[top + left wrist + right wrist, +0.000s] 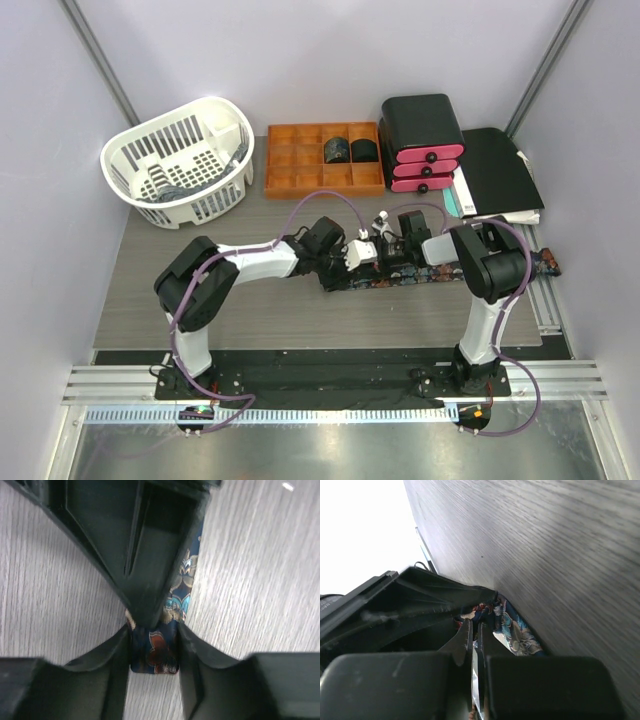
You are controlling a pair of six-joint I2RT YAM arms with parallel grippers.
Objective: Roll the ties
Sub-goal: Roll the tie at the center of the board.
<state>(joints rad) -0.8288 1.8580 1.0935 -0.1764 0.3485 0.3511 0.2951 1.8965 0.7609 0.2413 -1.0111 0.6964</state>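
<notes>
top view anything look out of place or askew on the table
Mostly tidy. The unrolled tie runs across the table, and its right end seems to spill past the table edge onto the metal rail. The papers under the black folder also stick out unevenly.

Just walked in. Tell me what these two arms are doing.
Both arms are working on one patterned tie lying flat across the middle of the table. The left gripper is partly open around the tie's end, with fabric between its fingers. The right gripper is shut close beside it at the tie; whether it pinches any fabric is unclear. Two rolled ties already sit in the orange tray at the back.
</notes>
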